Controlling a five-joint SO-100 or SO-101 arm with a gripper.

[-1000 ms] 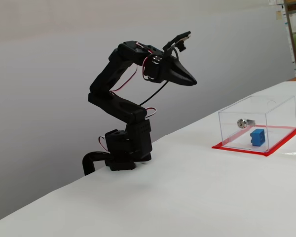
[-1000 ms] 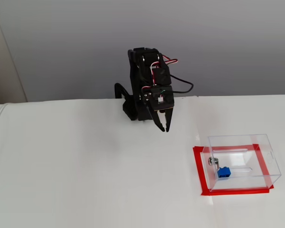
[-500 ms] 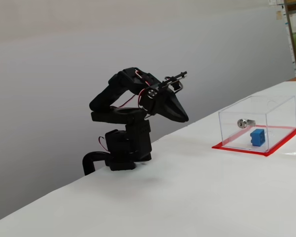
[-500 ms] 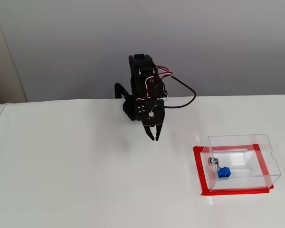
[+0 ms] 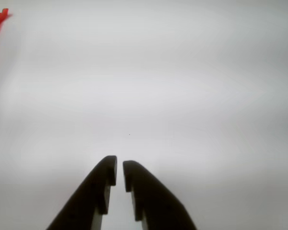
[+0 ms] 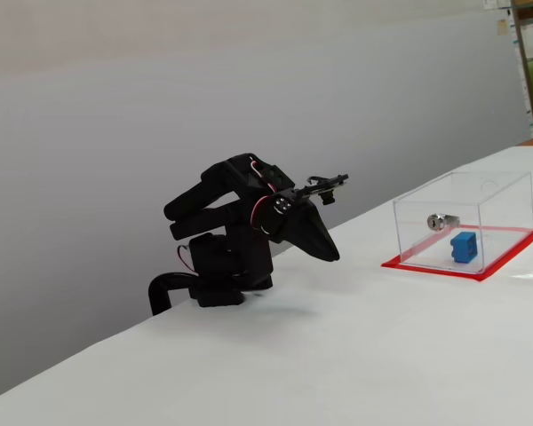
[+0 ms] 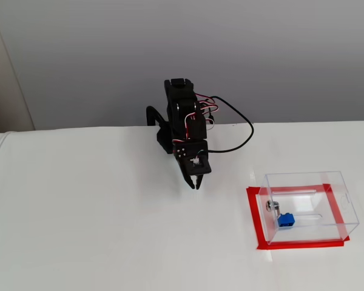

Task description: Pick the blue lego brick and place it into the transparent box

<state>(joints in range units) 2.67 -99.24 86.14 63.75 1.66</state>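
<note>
Arm folded lower since before, gripper (image 7: 195, 184) nearly clenched and empty, blue lego brick (image 7: 285, 220) inside transparent box (image 7: 340, 197).

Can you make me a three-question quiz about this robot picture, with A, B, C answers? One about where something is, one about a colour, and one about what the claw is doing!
1. Where is the blue lego brick?
A. inside the transparent box
B. in the gripper
C. on the bare table beside the arm

2. What colour is the edge around the box's base?
A. green
B. red
C. yellow

3. How is the gripper?
A. clamped on the brick
B. wide open
C. nearly closed and empty

Answers:
1. A, both fixed views show it behind the clear walls, next to the silver lock.
2. B, red rims the bottom.
3. C, the wrist view shows only a thin gap between the fingers, with nothing held.
</note>
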